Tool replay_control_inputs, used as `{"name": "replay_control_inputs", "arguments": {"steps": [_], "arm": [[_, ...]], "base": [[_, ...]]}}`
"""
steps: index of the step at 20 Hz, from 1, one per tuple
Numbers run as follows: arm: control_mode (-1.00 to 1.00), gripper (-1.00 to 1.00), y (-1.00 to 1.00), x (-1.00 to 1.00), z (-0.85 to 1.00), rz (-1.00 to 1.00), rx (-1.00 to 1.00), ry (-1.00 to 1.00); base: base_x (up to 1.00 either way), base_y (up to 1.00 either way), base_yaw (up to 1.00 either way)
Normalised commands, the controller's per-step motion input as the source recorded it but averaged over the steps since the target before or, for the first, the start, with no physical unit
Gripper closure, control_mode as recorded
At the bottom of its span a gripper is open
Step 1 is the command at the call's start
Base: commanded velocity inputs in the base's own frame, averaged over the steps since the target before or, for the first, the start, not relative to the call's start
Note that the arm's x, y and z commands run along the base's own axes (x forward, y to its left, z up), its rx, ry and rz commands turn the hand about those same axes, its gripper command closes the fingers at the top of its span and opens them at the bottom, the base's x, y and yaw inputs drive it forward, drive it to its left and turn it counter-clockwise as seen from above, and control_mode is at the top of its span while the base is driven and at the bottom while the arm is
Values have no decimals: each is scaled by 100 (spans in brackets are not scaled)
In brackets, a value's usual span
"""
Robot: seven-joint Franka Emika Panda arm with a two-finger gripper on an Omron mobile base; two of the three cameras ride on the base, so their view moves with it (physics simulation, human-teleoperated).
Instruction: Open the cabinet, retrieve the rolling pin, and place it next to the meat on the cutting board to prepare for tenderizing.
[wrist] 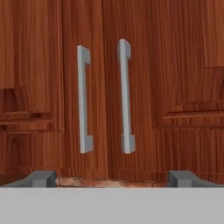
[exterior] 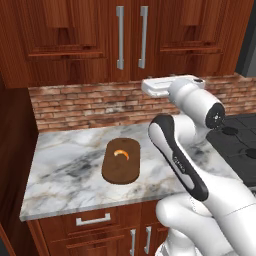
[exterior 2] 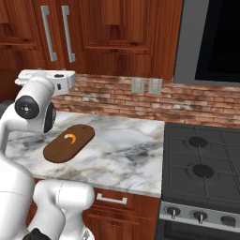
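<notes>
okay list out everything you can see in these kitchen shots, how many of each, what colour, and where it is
cabinet: one, reddish-brown, on the wall above the counter, both doors closed
bar handles: two, silver, vertical, side by side at the doors' meeting edges
cutting board: one, dark brown, flat on the counter
meat: one, orange and white, on the board
marble counter: one, white with grey veins
brick backsplash: one, red-brown, behind the counter
wall outlets: two, grey, on the brick
stove: one, black, right of the counter
hand: one, white with dark fingertips, open, facing the handles
</notes>
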Motion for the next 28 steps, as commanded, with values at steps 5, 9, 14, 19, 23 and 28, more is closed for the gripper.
{"name": "replay_control_inputs", "arguments": {"steps": [5,9,14,19,23,28], "arm": [[-100,-100,0,48,0,-1,0,2],[-100,-100,0,53,1,-4,0,4],[-100,-100,0,39,4,-7,0,3],[-100,-100,2,28,19,-10,-2,0],[-100,-100,7,27,28,-9,-6,0],[-100,-100,15,29,19,-4,-6,0]], "base": [[0,0,0],[0,0,0],[0,0,0],[0,0,0],[0,0,0],[0,0,0]]}}
